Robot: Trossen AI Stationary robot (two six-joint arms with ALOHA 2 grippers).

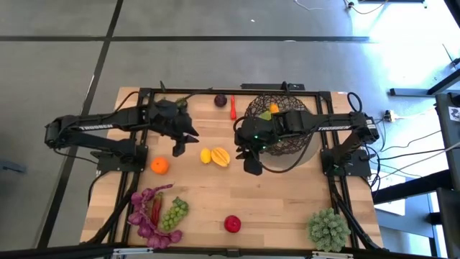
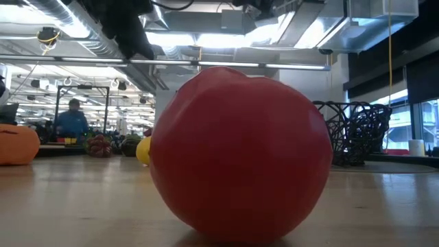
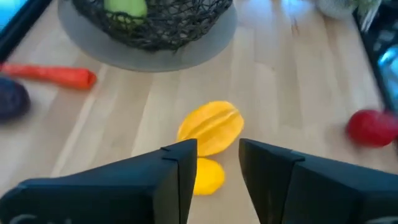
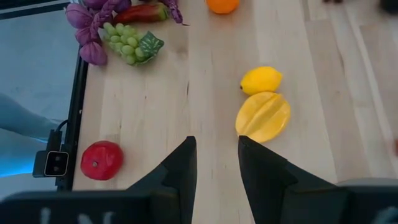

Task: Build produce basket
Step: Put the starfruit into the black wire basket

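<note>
Pale wood table (image 1: 287,194), grey floor (image 1: 215,65).

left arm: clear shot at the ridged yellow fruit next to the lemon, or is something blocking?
Probably yes. The left gripper hangs open beside the ridged yellow fruit, with only the lemon between them. The right gripper hovers on the fruit's other side, so a simultaneous reach might clash.
</note>
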